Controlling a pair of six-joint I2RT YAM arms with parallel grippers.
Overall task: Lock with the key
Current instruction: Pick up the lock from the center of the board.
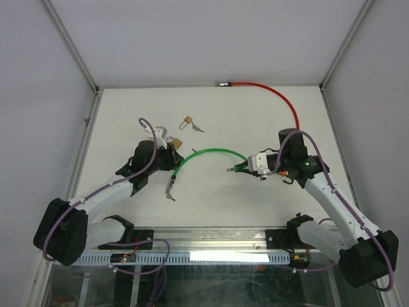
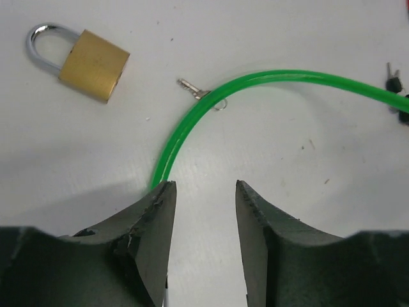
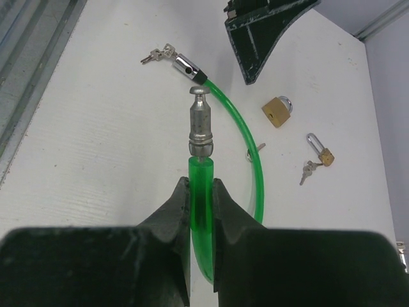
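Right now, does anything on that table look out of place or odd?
One small thing: a loose key lies partly under the green cable, near the brass padlock. Nothing looks spilled or broken.

The cable (image 2: 255, 78) looks glossy plastic, the padlock (image 2: 94, 66) brass (shackle (image 2: 30, 46) polished metal).

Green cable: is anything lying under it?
Yes: a small key pokes out from under the cable. Its blade shows on one side, a thin ring on the other; the part between is covered.
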